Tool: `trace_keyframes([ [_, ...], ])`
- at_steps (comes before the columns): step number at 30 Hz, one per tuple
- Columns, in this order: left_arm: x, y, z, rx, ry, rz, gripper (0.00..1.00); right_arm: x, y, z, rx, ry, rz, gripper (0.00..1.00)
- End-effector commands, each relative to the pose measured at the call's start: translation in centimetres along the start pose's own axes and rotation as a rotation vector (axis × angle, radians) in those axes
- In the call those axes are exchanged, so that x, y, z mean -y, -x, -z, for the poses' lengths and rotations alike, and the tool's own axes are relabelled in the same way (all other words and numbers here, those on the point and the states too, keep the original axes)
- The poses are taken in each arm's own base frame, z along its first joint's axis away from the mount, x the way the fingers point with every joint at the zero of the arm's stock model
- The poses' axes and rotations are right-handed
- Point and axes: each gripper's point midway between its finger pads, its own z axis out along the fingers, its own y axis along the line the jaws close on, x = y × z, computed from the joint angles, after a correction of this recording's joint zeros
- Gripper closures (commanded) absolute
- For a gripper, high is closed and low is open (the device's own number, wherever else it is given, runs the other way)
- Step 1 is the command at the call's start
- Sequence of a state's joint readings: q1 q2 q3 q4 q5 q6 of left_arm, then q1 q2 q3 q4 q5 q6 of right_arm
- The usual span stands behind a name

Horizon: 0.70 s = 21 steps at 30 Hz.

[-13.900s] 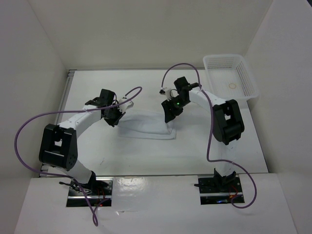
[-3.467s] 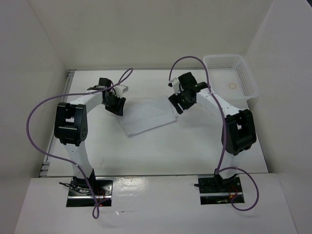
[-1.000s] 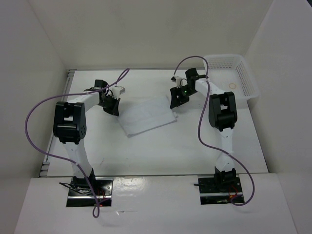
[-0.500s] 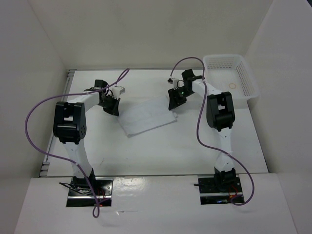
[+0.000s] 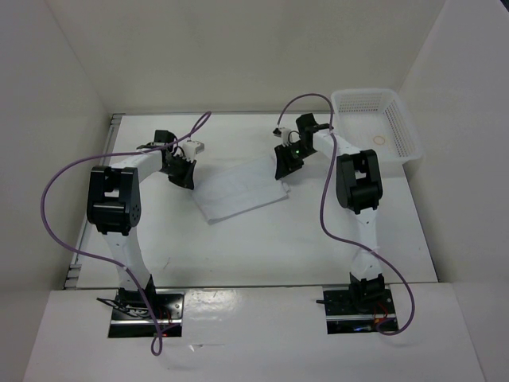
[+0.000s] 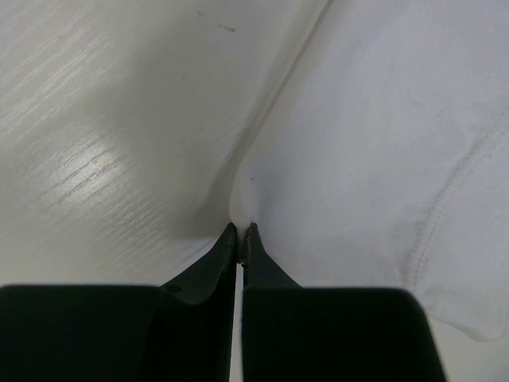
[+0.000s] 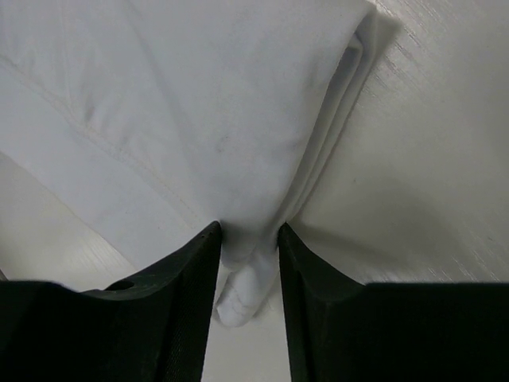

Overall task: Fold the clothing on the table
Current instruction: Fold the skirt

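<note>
The clothing [image 5: 238, 191] is a white folded rectangle lying flat and slanted on the table [image 5: 262, 247]. My left gripper [image 5: 184, 173] is at its far left corner. In the left wrist view that gripper [image 6: 240, 232] is shut on a small pinch of the clothing's [image 6: 374, 135] edge. At the far right corner sits my right gripper [image 5: 282, 171]. In the right wrist view its jaws [image 7: 247, 232] press from both sides on a bunched fold of the clothing [image 7: 199, 95], and a nub of fabric sticks out between the fingers.
A white mesh basket [image 5: 374, 123] stands at the back right corner of the table, with a small ring [image 5: 380, 141] inside it. White walls close in the table on the left, back and right. Purple cables loop over both arms.
My right gripper has shifted slightly toward the back at the clothing's far right corner and its jaws have narrowed onto the fabric. The left gripper has moved across and down, and the clothing has been lowered flat onto the table.
</note>
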State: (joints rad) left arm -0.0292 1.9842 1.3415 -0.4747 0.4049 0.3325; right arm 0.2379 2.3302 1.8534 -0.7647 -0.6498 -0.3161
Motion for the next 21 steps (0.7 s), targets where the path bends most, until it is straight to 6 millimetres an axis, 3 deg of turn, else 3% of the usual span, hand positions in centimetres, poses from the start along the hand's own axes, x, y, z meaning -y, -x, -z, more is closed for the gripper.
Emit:
trace_keyframes([
  [1, 0.4, -2.7, -0.4, -0.093, -0.010, 0.042, 1.00, 0.4, -0.6, -1.2, -0.026, -0.003, 0.013, 0.61],
  [8, 0.6, -2.6, -0.4, -0.089, -0.018, 0.043, 1.00, 0.6, -0.7, -1.2, -0.029, -0.011, 0.013, 0.78],
  [11, 0.6, -2.6, -0.4, -0.089, -0.018, 0.043, 1.00, 0.9, -0.8, -1.2, -0.034, -0.030, 0.013, 0.93],
  [18, 0.6, -2.6, -0.4, -0.089, -0.018, 0.043, 1.00, 1.3, -0.7, -0.8, -0.037, -0.065, 0.019, 1.00],
  [21, 0.6, -2.6, -0.4, -0.089, -0.018, 0.043, 1.00, 1.1, 0.3, -0.1, -0.024, -0.097, 0.044, 1.00],
])
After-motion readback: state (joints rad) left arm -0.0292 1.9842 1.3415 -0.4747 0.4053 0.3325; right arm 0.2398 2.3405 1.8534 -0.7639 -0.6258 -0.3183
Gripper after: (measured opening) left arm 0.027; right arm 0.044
